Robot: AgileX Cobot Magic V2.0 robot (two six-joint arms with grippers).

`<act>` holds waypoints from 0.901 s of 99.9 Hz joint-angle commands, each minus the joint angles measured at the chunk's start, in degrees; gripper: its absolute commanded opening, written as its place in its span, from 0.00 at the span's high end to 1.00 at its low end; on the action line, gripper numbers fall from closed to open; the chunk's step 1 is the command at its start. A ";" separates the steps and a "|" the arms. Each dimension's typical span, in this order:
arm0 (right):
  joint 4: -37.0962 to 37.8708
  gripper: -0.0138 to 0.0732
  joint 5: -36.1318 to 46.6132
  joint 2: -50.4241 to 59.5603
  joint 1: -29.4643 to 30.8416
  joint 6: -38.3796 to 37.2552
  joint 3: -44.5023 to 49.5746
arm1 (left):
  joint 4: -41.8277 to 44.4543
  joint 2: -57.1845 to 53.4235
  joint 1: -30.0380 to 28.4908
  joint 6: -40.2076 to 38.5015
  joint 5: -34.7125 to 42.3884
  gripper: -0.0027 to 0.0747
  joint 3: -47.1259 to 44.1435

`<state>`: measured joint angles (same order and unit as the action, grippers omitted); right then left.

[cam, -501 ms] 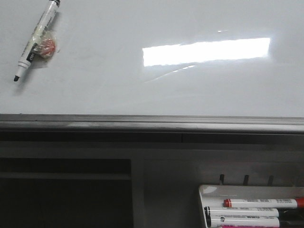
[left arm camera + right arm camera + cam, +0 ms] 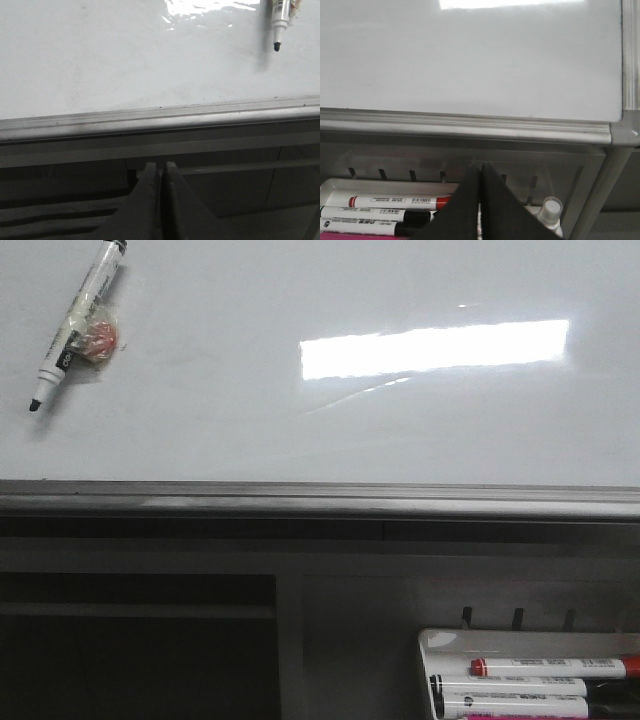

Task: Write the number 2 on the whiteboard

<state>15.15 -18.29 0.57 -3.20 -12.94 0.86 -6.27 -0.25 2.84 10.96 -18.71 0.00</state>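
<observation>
The large glossy white whiteboard with grey metal edge rail is seen unmarked. An uncapped white black-tipped marker is laid on its far left area. The left gripper and right gripper are pressed together, empty, below the rail

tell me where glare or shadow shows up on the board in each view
Front view: a bright rectangular glare patch on the whiteboard, and the marker casts a faint shadow. Left wrist view: wavy glare along the far edge, blurred marker shadow. Right wrist view: glare only at the far edge, board evenly lit.
</observation>
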 commanded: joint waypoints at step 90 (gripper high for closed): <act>-31.12 0.93 25.62 1.18 0.39 0.22 1.32 | -65.19 -1.52 -5.09 -4.09 12.89 0.99 -0.46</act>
<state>-8.97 4.05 0.57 -3.20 -12.94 0.86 -61.31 -0.25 -2.21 7.26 -8.75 0.00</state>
